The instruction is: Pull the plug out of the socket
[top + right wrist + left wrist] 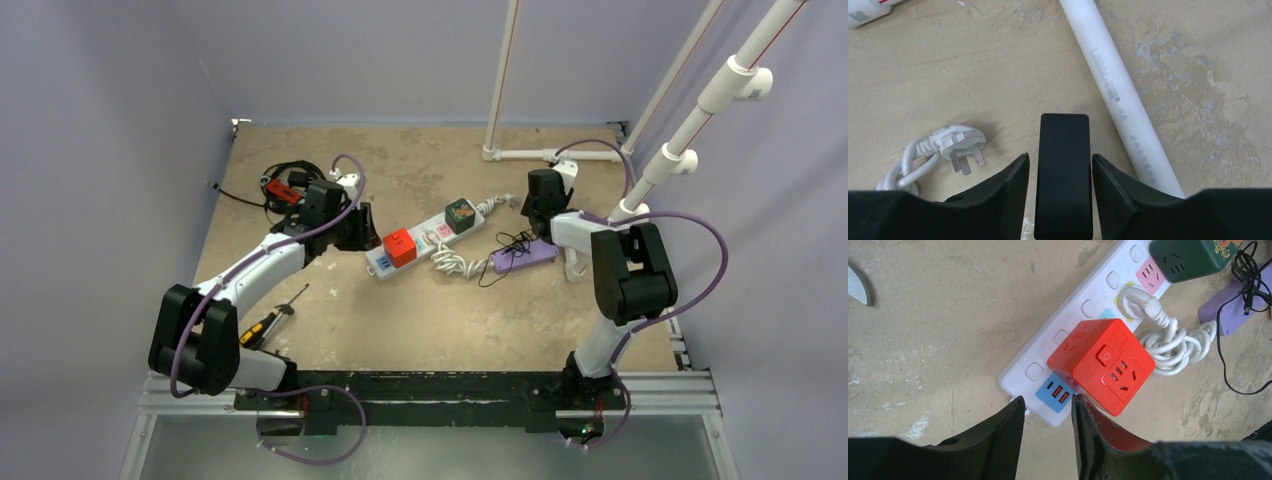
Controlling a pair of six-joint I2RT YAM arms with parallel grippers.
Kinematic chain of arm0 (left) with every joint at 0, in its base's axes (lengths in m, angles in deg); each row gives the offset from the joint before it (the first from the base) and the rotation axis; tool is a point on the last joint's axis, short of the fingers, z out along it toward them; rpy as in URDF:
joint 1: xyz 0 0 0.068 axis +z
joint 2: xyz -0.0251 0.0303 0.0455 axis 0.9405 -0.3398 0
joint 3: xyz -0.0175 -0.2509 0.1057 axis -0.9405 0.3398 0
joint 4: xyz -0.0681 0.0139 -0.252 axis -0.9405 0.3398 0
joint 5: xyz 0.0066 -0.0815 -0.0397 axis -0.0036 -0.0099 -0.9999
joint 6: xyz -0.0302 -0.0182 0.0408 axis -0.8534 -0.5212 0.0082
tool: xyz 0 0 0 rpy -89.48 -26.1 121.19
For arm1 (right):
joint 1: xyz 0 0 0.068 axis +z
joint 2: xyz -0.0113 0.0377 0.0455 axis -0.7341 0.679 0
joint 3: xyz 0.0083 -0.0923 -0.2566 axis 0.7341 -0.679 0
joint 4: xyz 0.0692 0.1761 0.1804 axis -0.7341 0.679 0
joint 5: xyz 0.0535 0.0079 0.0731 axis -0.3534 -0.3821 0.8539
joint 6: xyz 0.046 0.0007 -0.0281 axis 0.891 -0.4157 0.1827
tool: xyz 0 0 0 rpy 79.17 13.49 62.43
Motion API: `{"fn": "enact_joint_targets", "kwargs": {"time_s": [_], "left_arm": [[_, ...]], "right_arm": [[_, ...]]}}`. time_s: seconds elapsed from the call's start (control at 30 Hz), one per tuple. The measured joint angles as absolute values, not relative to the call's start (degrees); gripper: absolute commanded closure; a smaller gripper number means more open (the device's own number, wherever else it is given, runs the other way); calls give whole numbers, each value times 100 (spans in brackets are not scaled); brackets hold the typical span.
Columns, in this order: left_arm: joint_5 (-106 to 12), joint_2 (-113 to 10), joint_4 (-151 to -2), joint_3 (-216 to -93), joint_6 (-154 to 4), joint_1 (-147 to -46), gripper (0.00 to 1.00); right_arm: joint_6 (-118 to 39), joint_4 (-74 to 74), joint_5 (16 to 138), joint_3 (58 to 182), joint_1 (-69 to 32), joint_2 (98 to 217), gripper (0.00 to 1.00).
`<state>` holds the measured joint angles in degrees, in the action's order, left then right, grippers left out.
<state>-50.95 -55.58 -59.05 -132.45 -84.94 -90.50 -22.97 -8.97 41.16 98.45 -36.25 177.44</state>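
Observation:
The socket (pixel 430 235) (pixel 1088 307), a long white strip with pastel outlets, lies slantwise mid-table. A red cube adapter (pixel 1103 362) (pixel 400 246) and a green cube (pixel 1193 257) (pixel 460 213) sit plugged into it. Between them a white plug (pixel 1143 302) with a coiled cord is in the yellow outlet. My left gripper (pixel 1048 402) (pixel 368 232) is open, its tips in the air just short of the strip's blue end. My right gripper (pixel 1060 161) (pixel 543 188) is open past the strip's far end. A black oblong block (pixel 1064 150) stands between its fingers, with a thin gap on each side.
A purple bar (pixel 523 256) (pixel 1228 305) with a thin black cable lies just right of the strip. A loose white three-pin plug (pixel 960 145) and a white pipe (pixel 1120 95) (pixel 545 155) lie by my right gripper. A screwdriver (pixel 265 322) and black-red clutter (pixel 285 185) are at left.

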Motion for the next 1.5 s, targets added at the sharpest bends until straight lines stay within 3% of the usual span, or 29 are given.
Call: {"fn": "enact_joint_targets", "kwargs": {"time_s": [0.53,0.73,0.97,1.23,1.5], "left_arm": [[-5255,-5558,-5918,-13223,-8491,-9052,48],[-5386,-5534,-5988,-13219,-8472,-9096,35],[-5591,-5316,-6079,-13136,-8386,-9244,18],[-5825,-5471,-6162,-13129,-8389,-9406,17],[-5569,-5490,-6173,-13129,-8566,-8849,17]], "right_arm": [[-2281,-1037,4229,9810,-3586,17136,10],[-2520,-1280,4752,9703,-3337,16428,5],[-2900,-1293,5106,9699,-2222,16092,4],[-3202,-2014,6024,9072,-1398,15202,2],[-3274,-2602,6026,8853,-434,15392,5]]}}
